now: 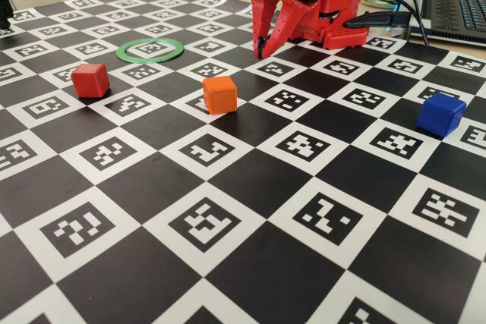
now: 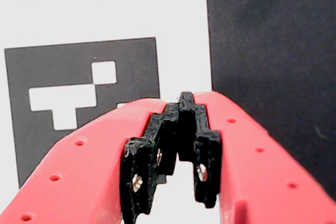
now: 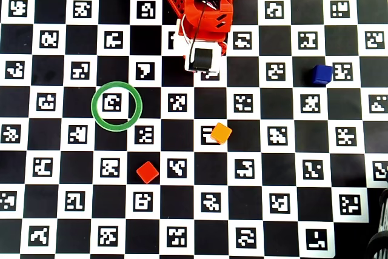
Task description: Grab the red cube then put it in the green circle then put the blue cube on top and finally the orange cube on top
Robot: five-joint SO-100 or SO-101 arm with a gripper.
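Red and orange look alike: with the gripper (image 1: 262,55) pinched empty near the arm's base, it could take the orange cube (image 3: 221,133) nearer than the red cube (image 3: 147,172) below the green circle (image 3: 117,105).

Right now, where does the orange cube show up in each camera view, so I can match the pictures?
Fixed view: the orange cube sits left of centre in the upper half, right of the red cube.
Wrist view: not in it; only the shut gripper over a marker square.
Overhead view: the orange cube is just right of centre.
Shared landmark: the green circle, to the cube's left in the fixed and overhead views.
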